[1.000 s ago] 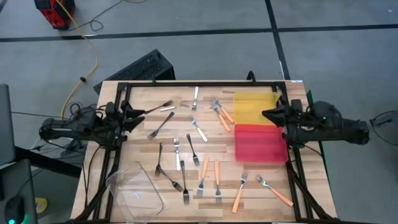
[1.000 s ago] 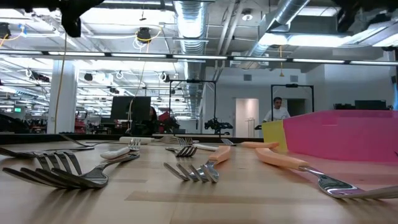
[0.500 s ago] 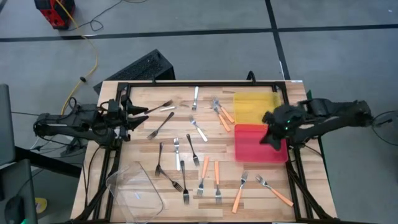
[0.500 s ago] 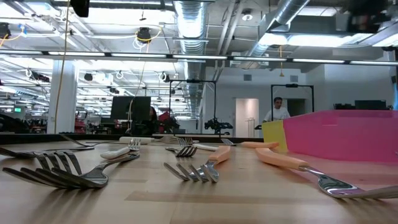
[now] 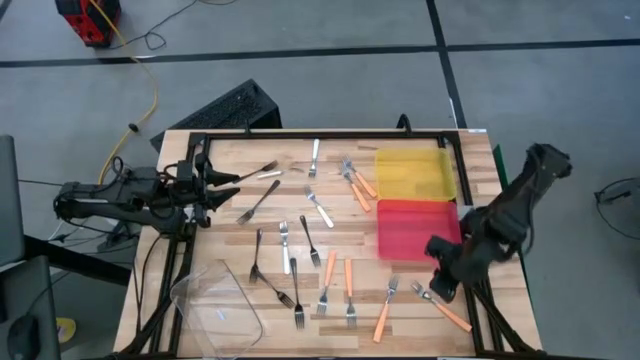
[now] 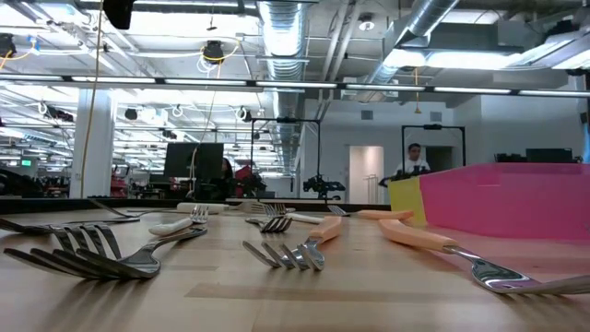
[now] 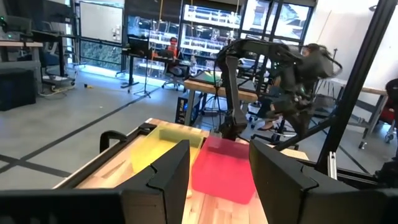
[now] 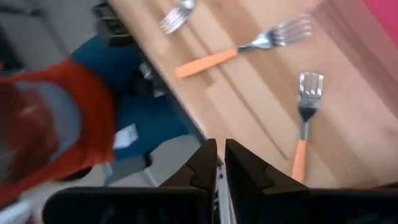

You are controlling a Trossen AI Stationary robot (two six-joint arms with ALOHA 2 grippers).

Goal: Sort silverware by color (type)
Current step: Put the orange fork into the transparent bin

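Several forks lie flat on the wooden table (image 5: 230,235): orange-handled ones (image 5: 347,283) mostly near the front and beside the trays, white-handled ones (image 5: 320,210) near the middle, dark ones (image 5: 257,201) on the left half. My left gripper (image 5: 228,181) hovers open at the table's left side, level, pointing toward the trays (image 7: 219,152). My right gripper (image 5: 440,286) hangs shut over the near right corner, slanting down above an orange-handled fork (image 5: 441,306), (image 8: 302,138), touching nothing (image 8: 217,155).
A yellow tray (image 5: 413,173) and a red tray (image 5: 415,230) lie side by side at the right, both without forks. A clear plastic tub (image 5: 215,305) stands at the near left corner. A black frame (image 5: 320,136) runs round the table's edges.
My right gripper has swung from beside the trays at the right edge toward the near edge, rolling and tipping from level to slanting down. My left gripper has risen a little. No fork has moved.
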